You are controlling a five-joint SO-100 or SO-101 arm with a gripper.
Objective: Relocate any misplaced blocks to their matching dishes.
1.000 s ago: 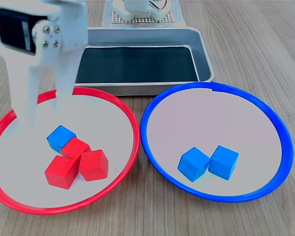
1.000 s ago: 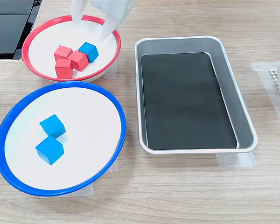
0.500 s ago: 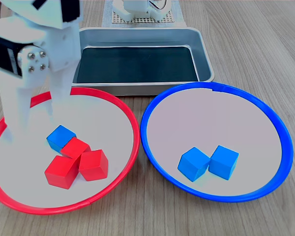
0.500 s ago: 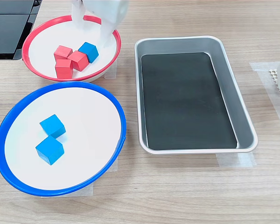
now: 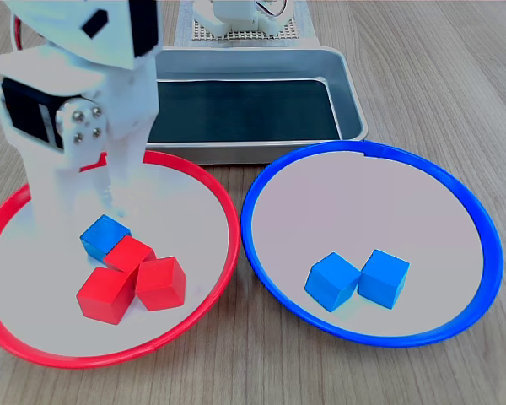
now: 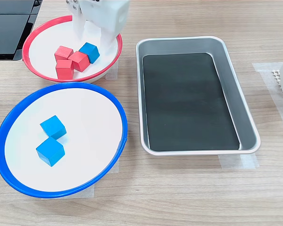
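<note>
A rectangular silver metal tray (image 6: 247, 123) with a dark bottom lies on the wooden tabletop (image 6: 179, 197), filling the right half of the second exterior view and sitting at upper centre of the first exterior view. Strips of clear tape (image 6: 238, 161) show at its lower edge. A black flat panel (image 6: 7, 26) occupies the upper left corner of the second exterior view.

You get bright, even light in both exterior views, with soft, faint shadows under the cubes. The white gripper (image 5: 80, 215) is overexposed in the first exterior view, its edges bleeding into the pale inside of the red dish (image 5: 211, 190), so you cannot read its outline cleanly; it looks slightly blurred there too. The tray (image 6: 236, 99) shows mild sheen on its metal walls in the second exterior view. The blue dish (image 6: 125, 122) is sharp and glare-free.
</note>
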